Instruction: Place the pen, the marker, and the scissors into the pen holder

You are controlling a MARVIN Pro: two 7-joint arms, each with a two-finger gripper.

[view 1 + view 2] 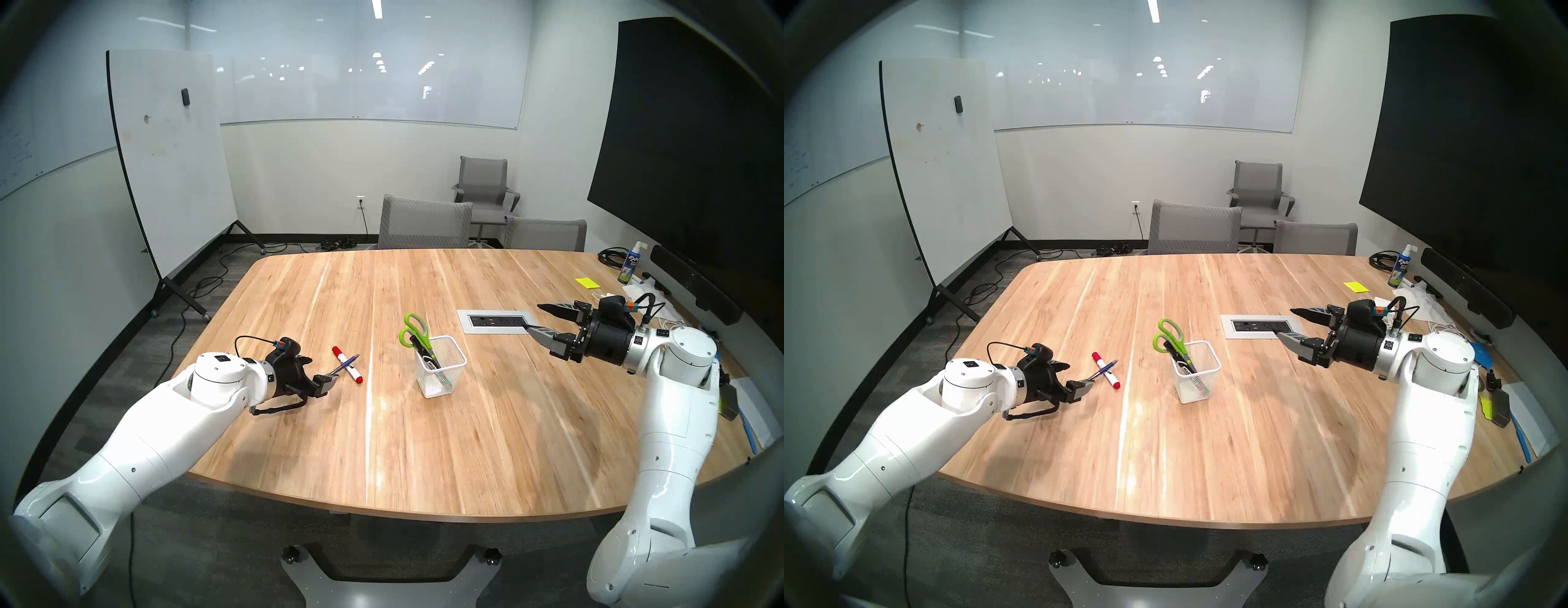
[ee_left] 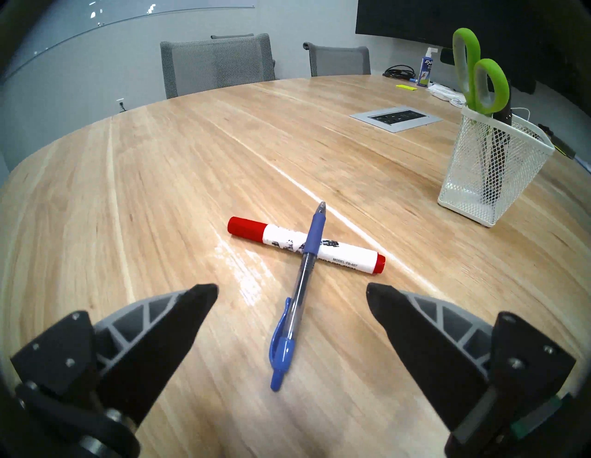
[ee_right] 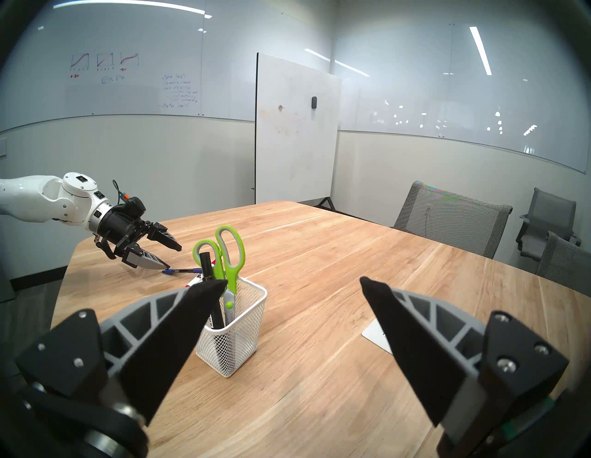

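The blue pen (image 2: 302,281) lies crossed over a red-ended white marker (image 2: 339,252) on the table (image 1: 424,446). The left gripper (image 2: 292,292) hangs spread wide over its clip end. Scissors (image 1: 413,329) stand in the mesh holder (image 1: 445,373). Right gripper (image 1: 536,320) gapes empty, well apart.

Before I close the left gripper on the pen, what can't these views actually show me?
- Head views: the left gripper covers the pen's clip end, so finger height above the table is unreadable.
- Left wrist view: whether the pen's tip touches the table beyond the white marker; too fine.
- Right wrist view: the pen holder, scissors and black marker hide most of the white marker.
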